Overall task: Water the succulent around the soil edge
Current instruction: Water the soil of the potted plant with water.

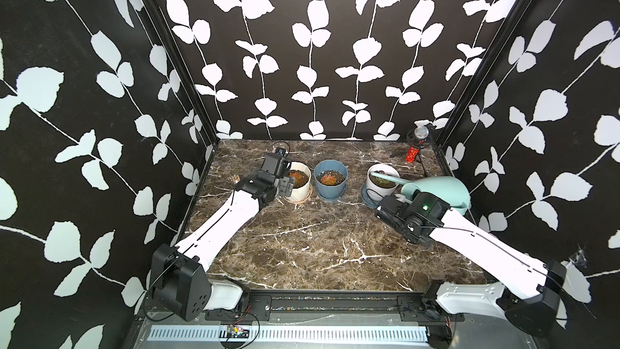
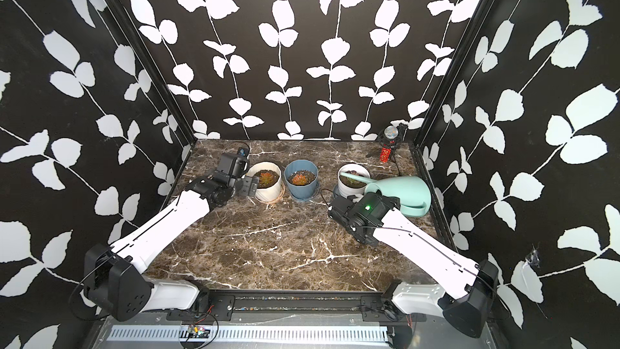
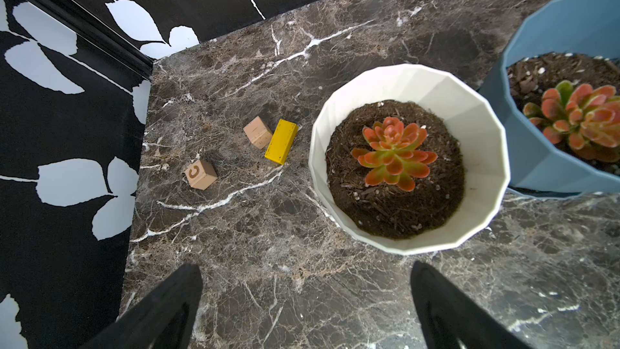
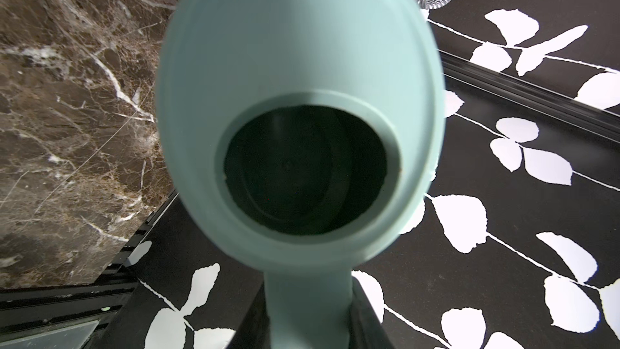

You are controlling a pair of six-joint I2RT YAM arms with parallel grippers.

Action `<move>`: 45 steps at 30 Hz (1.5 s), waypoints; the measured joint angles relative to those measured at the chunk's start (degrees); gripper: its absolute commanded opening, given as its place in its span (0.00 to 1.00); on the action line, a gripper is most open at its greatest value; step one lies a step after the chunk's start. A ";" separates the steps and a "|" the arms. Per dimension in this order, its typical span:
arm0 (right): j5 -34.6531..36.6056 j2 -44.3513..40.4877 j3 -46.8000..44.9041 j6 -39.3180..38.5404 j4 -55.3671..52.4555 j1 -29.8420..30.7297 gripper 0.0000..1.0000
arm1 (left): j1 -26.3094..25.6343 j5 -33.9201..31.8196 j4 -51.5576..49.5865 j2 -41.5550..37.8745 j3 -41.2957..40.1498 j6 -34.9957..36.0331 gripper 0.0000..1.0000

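The left gripper [image 3: 305, 273] is hanging wide open beside the ribbed white pot [image 1: 303, 193], with the blue pot [image 1: 330, 191] next along. Rightmost, the right gripper [image 4: 310, 323] is clamping the watering can [image 1: 443, 189] by its handle, the spout [image 1: 391, 178] leaning over the succulent [image 1: 381, 182] in the smooth white pot [image 1: 379, 189]. I'd say pouring is in hand, and next the spout needs circling the soil edge, clear of the leaves.

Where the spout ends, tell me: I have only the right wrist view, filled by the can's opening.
Observer: In a top view the watering can is tilted, its spout reaching over the white pot on the right arm's side.
Operator: Give the tip's place.
Observer: Near the rim toward the blue pot, beyond the green succulent.
Operator: Report the left claw.
Observer: The left claw is open and empty, beside the other white pot.
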 measured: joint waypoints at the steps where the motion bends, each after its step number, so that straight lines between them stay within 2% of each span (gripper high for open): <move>1: -0.02 -0.02 -0.02 0.28 0.00 0.00 0.00 | 0.00 0.00 0.00 0.00 0.00 0.00 0.99; 16: 0.55 -0.72 -2.21 2.51 0.00 0.11 0.00 | 0.00 -0.04 -0.02 -0.04 -0.66 -0.02 0.99; 45: 2.43 -3.69 -4.87 -3.41 0.00 0.11 0.00 | 0.00 -0.07 0.00 -0.04 -0.66 -0.02 0.99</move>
